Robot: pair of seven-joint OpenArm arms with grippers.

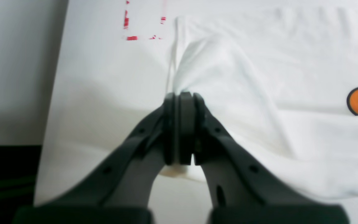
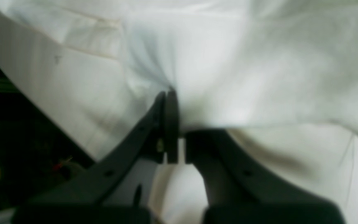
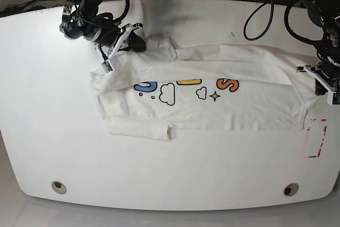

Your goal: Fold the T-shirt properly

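Between both claws, across the white worktop [image 3: 170, 179]: T-shirt [image 3: 212, 107], white, half-folded, bubble letters facing up.

Item 1, right claw [image 3: 106, 63], base view's left: pressed together, pinching cloth at the shirt's edge; fabric puckers straight ahead of its tips.

Item 2, left claw [image 1: 181, 95], base view's right: pressed together, pinching a raised ridge of cloth; red dashed marking [image 1: 144, 28] lies beyond it.

Risk: thin pinches may slip if the arms pull apart, dropping an edge; uneven lifting would skew the fold.

Obscured: layers held by each claw cannot be counted; right wrist view blurred; sleeves partly tucked under.
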